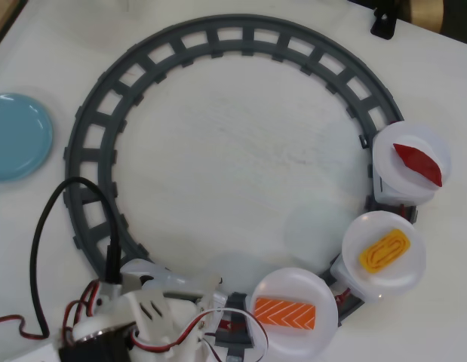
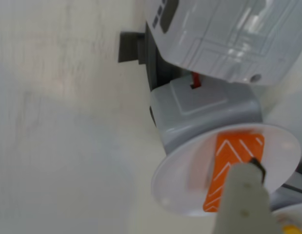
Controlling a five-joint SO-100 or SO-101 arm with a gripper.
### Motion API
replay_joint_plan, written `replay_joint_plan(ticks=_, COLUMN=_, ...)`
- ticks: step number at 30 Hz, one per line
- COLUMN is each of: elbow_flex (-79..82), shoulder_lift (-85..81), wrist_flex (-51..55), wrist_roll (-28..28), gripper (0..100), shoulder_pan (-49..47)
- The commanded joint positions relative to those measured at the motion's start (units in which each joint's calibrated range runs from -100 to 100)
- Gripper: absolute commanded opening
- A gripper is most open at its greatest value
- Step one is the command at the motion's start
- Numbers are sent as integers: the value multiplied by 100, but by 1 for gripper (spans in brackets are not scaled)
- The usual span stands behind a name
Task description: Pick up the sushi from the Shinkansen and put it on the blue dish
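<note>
White tabletop holds everything: the sushi [image 1: 284,313] lies unlifted on its train plate [image 1: 292,332] at six o'clock, the gripper [image 2: 241,195], opening unclear, hovers left of it, blue dish [image 1: 14,136] empty at nine.

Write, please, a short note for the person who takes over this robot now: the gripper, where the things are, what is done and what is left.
Gripper: left of the sushi, one finger in front of it in the wrist view. Whether it is open or shut cannot be told.
Sushi: lies flat on the white plate of the train car nearest the arm, on the grey track.
Other plates: red piece and yellow piece, not for this job.
Blue dish: at the left edge of the overhead view, nothing on it.
Done: approach only.
Left: grasp, lift, carry to the blue dish, release.
</note>
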Motion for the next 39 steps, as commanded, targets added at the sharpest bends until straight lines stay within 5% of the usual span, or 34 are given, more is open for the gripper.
replay_joint_plan(ticks=1, elbow_flex=-102, shoulder_lift=82, wrist_flex=-151, wrist_roll=-180, gripper=26, shoulder_pan=43)
replay_joint_plan(ticks=39, elbow_flex=-571, shoulder_lift=1202, wrist_flex=-686, wrist_roll=-1117, gripper=26, shoulder_pan=237)
